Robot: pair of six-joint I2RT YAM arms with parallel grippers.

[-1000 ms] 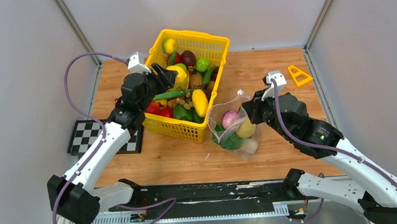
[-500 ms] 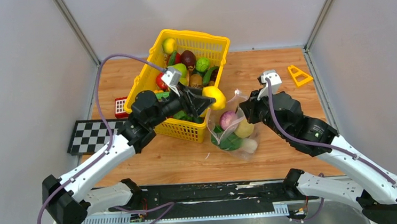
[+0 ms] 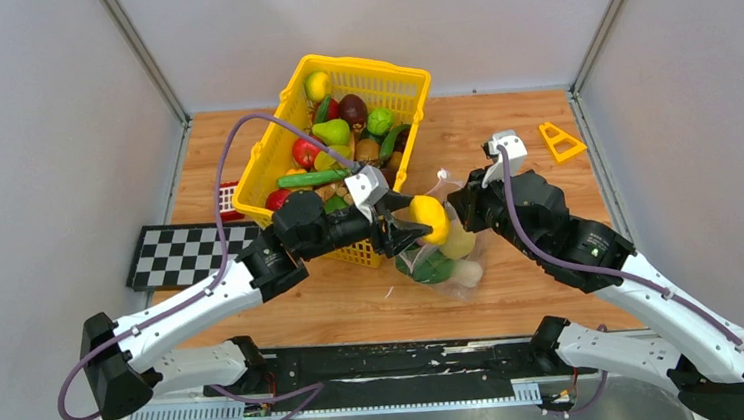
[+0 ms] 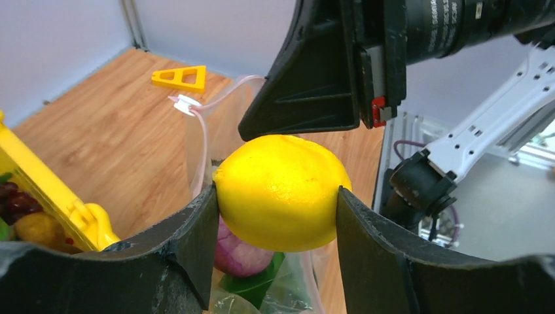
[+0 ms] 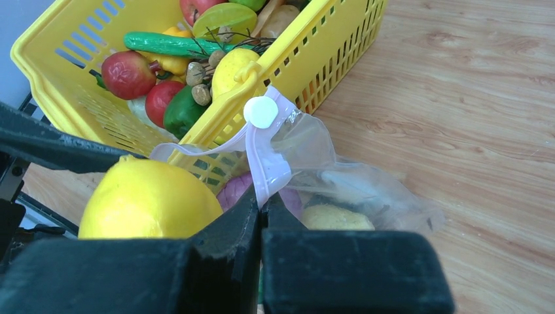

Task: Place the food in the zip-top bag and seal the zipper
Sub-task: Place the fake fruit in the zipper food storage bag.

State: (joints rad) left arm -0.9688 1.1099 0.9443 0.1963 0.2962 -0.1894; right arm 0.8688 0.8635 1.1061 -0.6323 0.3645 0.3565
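Onion (image 4: 239, 252) in bag (image 4: 208, 149), partly behind lemon (image 4: 281, 193)

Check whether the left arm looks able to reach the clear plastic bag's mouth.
Probably yes: the right gripper holds the pink zipper strip up, and the yellow toy lemon in the left gripper hovers beside it, unobstructed.

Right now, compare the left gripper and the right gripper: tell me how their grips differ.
The left gripper has its fingers set wide around a yellow lemon; the right gripper has its fingers pressed together on the thin pink zipper. The left one carries loose food in the air, while the right one holds up the mouth of the zip-top bag. Both are shut on something, close together at the bag's mouth.
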